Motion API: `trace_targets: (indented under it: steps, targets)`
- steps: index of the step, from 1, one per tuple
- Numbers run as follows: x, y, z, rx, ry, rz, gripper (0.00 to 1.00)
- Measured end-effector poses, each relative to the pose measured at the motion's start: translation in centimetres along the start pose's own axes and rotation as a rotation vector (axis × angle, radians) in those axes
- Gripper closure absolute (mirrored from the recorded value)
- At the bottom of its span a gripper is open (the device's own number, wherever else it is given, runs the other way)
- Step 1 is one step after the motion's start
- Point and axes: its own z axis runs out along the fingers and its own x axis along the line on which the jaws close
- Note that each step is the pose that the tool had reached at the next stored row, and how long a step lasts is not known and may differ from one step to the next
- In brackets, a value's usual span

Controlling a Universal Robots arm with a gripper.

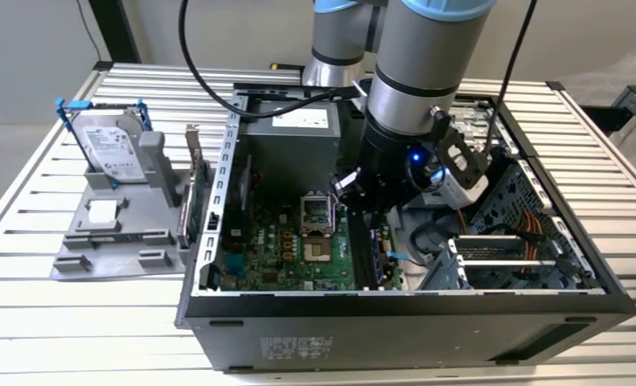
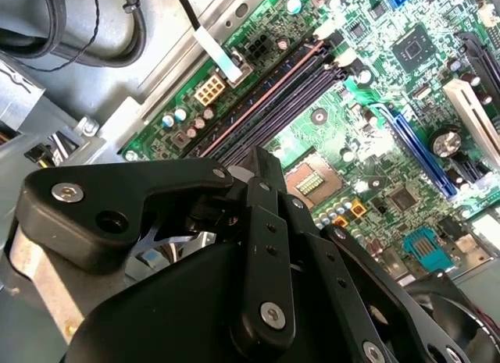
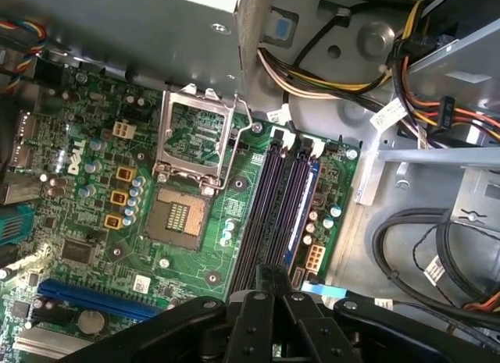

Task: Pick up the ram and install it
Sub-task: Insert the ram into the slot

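I see arm reaching steeply down into open computer case (image 1: 404, 310), gripper (image 3: 269, 281) poised above memory slots (image 3: 273, 203), fingers pressed together, nothing visibly pinched.

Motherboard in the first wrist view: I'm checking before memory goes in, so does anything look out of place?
The processor socket lies uncovered: its metal retention frame is swung open beside it, and no cooler sits over it. The memory slots run straight, with nothing askew.

One computer case (image 1: 404, 322), one motherboard (image 1: 285, 249), one hard drive (image 1: 114, 149), four memory slots (image 3: 281, 207).
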Motion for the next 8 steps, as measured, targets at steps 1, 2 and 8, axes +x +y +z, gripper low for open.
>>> trace_targets:
  steps: [1, 2, 8]
  targets:
    - [0.0, 0.0, 0.0, 0.0, 0.0001, -0.003, 1.0]
    - [0.0, 0.0, 0.0, -0.0001, 0.0002, -0.005, 1.0]
    - [0.0, 0.0, 0.0, -0.0003, 0.0007, -0.019, 1.0]
